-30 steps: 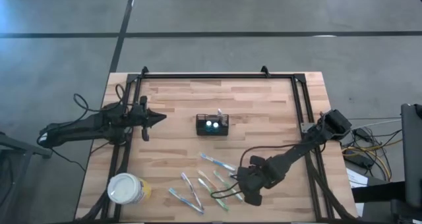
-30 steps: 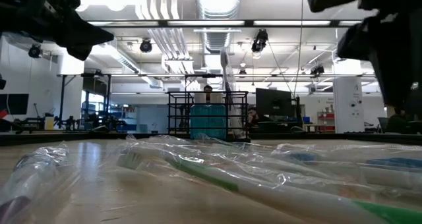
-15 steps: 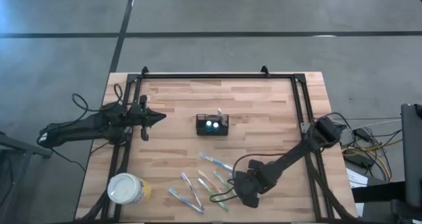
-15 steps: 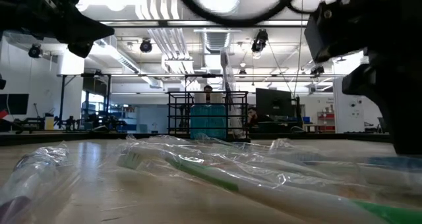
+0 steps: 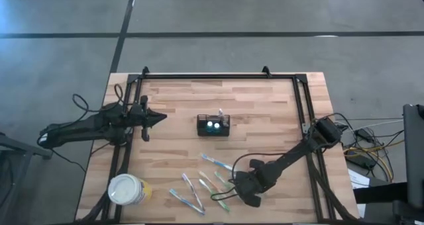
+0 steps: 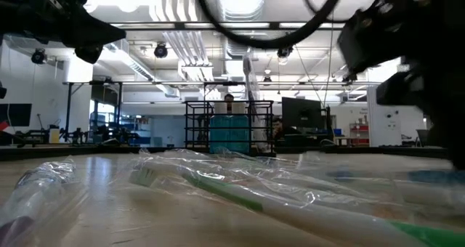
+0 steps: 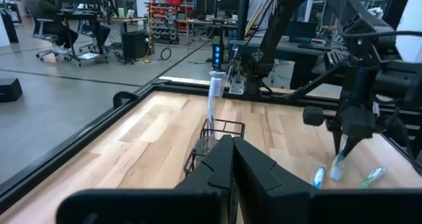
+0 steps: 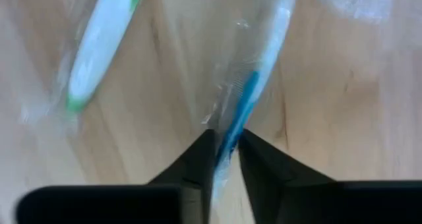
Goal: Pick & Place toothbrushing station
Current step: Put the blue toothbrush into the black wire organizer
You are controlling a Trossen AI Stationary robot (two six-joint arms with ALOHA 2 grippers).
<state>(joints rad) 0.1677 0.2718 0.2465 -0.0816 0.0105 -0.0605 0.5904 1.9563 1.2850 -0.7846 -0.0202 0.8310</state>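
Note:
The toothbrushing station [image 5: 213, 126], a small black wire-mesh caddy, stands on the middle of the wooden table with one white toothbrush [image 7: 213, 95] upright in it. Several wrapped toothbrushes [image 5: 199, 185] lie flat near the table's near edge. My right gripper [image 8: 225, 145] points down among them, shut on a blue-and-white wrapped toothbrush [image 8: 264, 46]. My left gripper [image 7: 231, 145] waits shut at the table's left side, pointing level at the caddy [image 7: 212, 137]. My right gripper pinches the blue part of the wrapped toothbrush's handle [image 8: 232, 137] between its two fingers, wrap included. The fingers come from above, pointing down, and lie across the handle. The toothbrush lies flat on the table.
A round white-and-yellow cup [image 5: 129, 190] stands at the near left corner. A green-and-white wrapped toothbrush [image 8: 99, 46] lies close beside the held one. A black frame [image 5: 218, 76] runs along the table's far, left and right sides.
My right gripper has sunk down onto the wrapped toothbrushes and shifted slightly toward the table's left edge. The toothbrushes and the caddy lie as before.

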